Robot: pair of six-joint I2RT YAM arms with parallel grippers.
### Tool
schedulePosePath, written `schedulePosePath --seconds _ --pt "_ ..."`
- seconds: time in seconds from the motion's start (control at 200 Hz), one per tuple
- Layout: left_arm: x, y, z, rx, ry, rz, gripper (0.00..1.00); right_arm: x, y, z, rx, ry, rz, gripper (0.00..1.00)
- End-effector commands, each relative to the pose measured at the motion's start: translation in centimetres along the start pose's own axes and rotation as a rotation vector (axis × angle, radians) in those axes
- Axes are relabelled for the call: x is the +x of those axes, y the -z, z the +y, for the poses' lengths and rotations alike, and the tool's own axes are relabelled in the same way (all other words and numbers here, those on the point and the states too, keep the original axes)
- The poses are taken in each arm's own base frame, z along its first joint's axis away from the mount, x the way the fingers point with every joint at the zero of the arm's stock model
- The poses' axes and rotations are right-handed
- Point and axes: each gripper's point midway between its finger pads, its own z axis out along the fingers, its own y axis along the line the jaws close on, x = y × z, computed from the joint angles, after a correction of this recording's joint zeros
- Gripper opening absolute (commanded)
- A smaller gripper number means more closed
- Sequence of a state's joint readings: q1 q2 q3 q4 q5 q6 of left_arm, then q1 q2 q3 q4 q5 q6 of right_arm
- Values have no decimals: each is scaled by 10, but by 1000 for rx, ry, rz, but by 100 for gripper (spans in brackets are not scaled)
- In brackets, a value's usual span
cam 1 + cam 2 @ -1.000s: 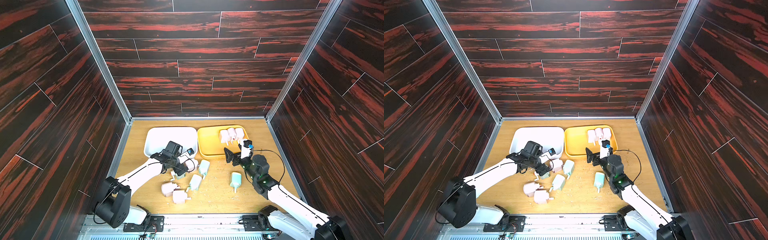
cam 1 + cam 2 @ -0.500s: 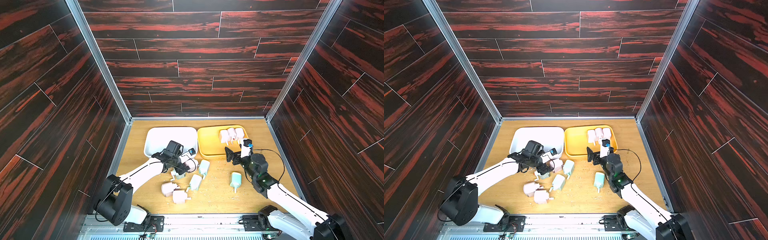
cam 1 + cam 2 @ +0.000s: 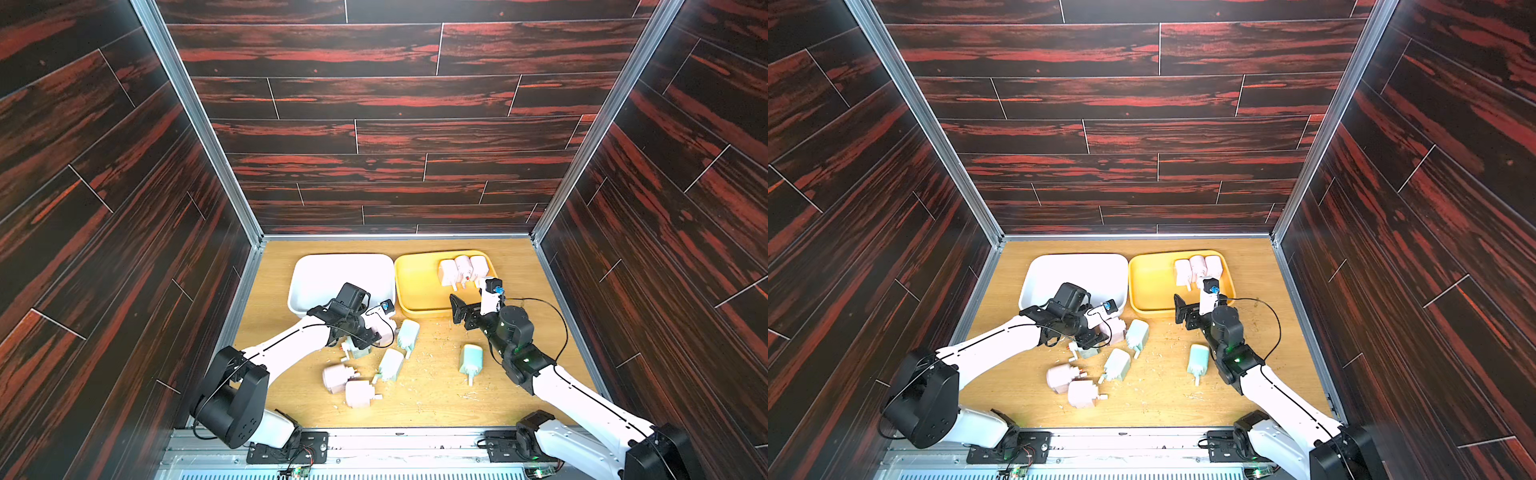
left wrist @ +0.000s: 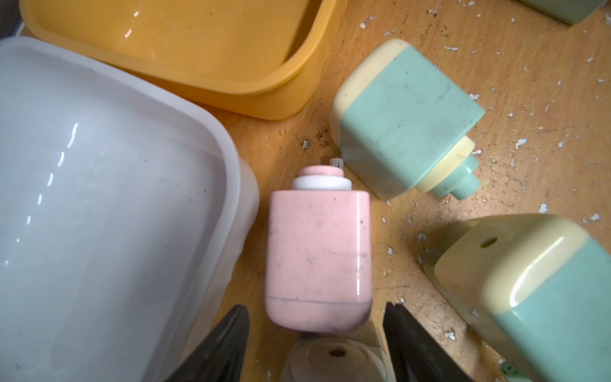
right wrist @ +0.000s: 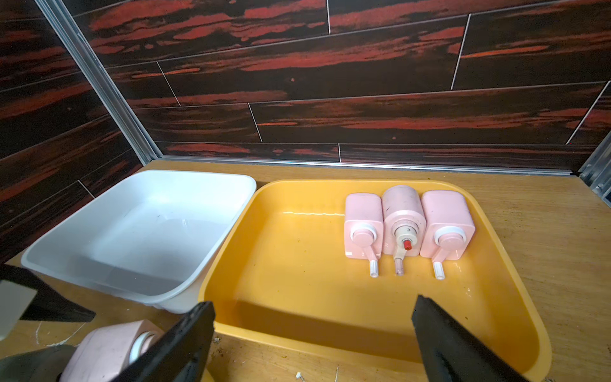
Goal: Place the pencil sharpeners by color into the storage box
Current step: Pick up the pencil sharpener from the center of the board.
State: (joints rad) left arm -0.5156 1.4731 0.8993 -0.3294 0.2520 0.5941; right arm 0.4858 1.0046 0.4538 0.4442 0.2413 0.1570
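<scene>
While I watch from both top views, the bench [image 3: 519, 266] shows as pale wood strewn with shavings, boxed in by dark red-streaked plank walls [image 3: 395, 104] with metal corner rails.

At the bench's centre lies the loose cluster. My left claw [image 4: 315, 330] sits over a pink sharpener [image 4: 317, 258] lying just beside the white tub [image 4: 99, 198]; its two dark fingers [image 4: 228, 344] flank the pink body's near end with a gap on each side, so I read the claw as partly open and not gripping. A mint sharpener [image 4: 403, 122] lies at about 1 o'clock of the pink one, its near corner very close to the pink one's cap; a second mint one [image 4: 529, 287] lies at 4 o'clock, apart.

From above, two more pink sharpeners [image 3: 349, 384] lie touching at 6 o'clock of the cluster, and a lone mint sharpener [image 3: 470, 359] rests at 3 o'clock, just beside my right arm.

My right claw [image 5: 314, 334] hangs spread wide and empty at the yellow tray [image 5: 297, 281]'s near rim.

The tray holds three pink sharpeners [image 5: 408, 225] in a tight row at its far right corner. I see nothing in the white tub.
</scene>
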Motion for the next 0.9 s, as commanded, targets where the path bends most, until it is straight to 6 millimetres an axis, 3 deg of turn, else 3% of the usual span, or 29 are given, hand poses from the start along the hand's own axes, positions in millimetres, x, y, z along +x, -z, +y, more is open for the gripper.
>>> schedulePosePath --seconds 0.0,0.661,0.701,0.767,0.892 --pt "5 1 -4 11 -9 34 67 -10 -2 -1 14 2 -11 98" --pt "4 -17 0 19 -48 95 60 -10 -4 -1 13 4 3 98" --pt "3 -17 -1 22 -50 90 62 -9 -4 -1 12 5 4 98" --pt "0 -17 0 17 -51 76 77 -8 -4 0 9 6 8 98" --pt "-3 -17 0 20 -51 64 79 -8 -5 0 8 4 10 98"
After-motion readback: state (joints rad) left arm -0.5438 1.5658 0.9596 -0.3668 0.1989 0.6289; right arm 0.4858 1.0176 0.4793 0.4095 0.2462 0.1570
